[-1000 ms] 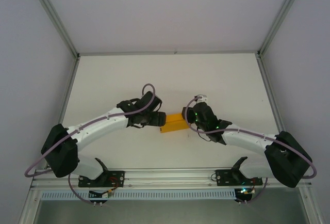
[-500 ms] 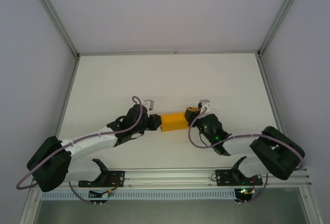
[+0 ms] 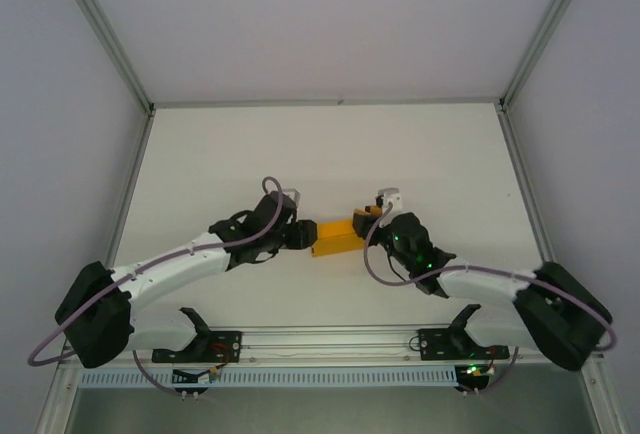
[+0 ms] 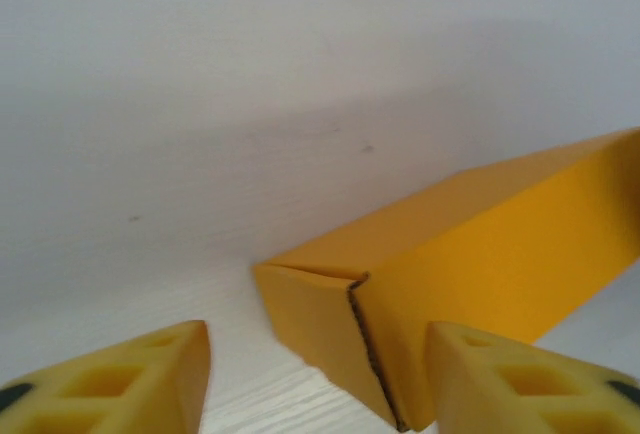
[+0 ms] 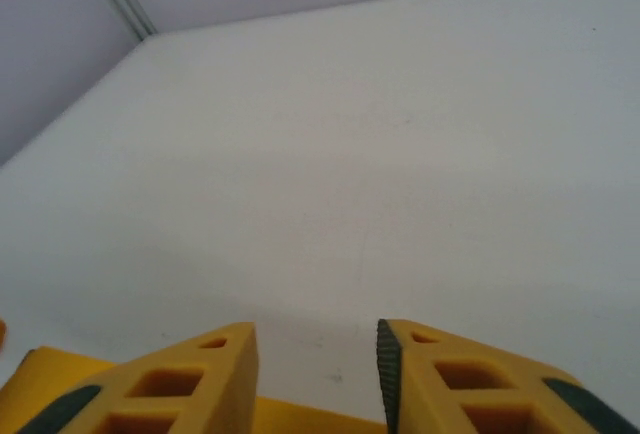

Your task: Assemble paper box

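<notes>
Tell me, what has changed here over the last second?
The left arm shifted a little, its left gripper staying at the left end of the paper box. The right gripper shifted slightly at the right end. The box rocked a little but kept its spot on the table. Both grippers are open; neither grips it.

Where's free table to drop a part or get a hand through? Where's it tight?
Free: the table strip from the paper box to the back edge; also the near patch between left arm and right arm. Tight: centre, left tool and right tool flank the box.
</notes>
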`<action>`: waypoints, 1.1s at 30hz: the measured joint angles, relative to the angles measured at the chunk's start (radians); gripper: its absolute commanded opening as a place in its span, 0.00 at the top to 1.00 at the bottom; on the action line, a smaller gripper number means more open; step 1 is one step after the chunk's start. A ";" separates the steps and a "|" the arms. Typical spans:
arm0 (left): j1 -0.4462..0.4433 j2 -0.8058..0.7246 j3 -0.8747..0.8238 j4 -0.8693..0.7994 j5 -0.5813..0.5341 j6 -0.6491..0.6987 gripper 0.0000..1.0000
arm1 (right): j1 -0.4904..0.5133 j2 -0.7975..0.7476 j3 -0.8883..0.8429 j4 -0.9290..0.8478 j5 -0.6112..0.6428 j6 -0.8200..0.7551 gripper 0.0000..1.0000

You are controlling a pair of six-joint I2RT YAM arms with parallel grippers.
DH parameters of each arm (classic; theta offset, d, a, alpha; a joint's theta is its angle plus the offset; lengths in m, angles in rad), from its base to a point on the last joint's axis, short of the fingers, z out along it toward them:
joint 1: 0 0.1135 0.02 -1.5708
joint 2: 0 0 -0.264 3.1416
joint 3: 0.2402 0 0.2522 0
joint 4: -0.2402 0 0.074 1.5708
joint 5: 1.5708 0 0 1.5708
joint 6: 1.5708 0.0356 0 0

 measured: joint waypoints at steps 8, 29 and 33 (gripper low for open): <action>0.000 0.005 0.237 -0.172 -0.156 0.100 0.00 | -0.003 -0.158 0.272 -0.523 -0.105 -0.171 0.00; 0.028 -0.172 0.112 -0.367 -0.420 0.045 0.00 | 0.032 0.484 0.795 -1.126 -0.352 -1.173 0.26; 0.028 -0.172 0.112 -0.378 -0.455 0.037 0.00 | 0.060 0.545 0.807 -1.141 -0.253 -1.168 0.36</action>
